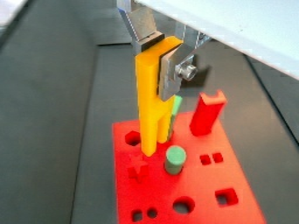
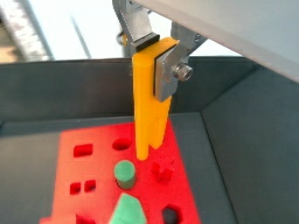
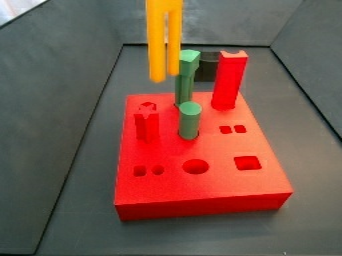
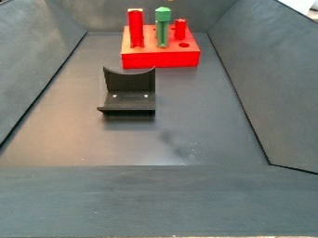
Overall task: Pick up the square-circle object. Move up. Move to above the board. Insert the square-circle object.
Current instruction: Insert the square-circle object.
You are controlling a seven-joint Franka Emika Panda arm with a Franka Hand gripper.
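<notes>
**Piece clamped above board**

Gripper [image 1: 163, 63] closed on upper end of piece [image 1: 152, 101]; silver fingers [image 2: 167, 70] flat against its sides. Hangs upright, prongs down, over board [image 3: 261, 180] near far edge of worktop, tips clear of holes. Likely light, rigid, smooth plastic; top grip suits insertion. Wrist vertical.

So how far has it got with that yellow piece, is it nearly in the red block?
Picked up and raised: the tool is shut on the square-circle object, which hangs upright, clear of the floor. In hand: it hovers above the board, prong tips not yet in any hole in a side view. Left: lowering it in and letting go.
</notes>
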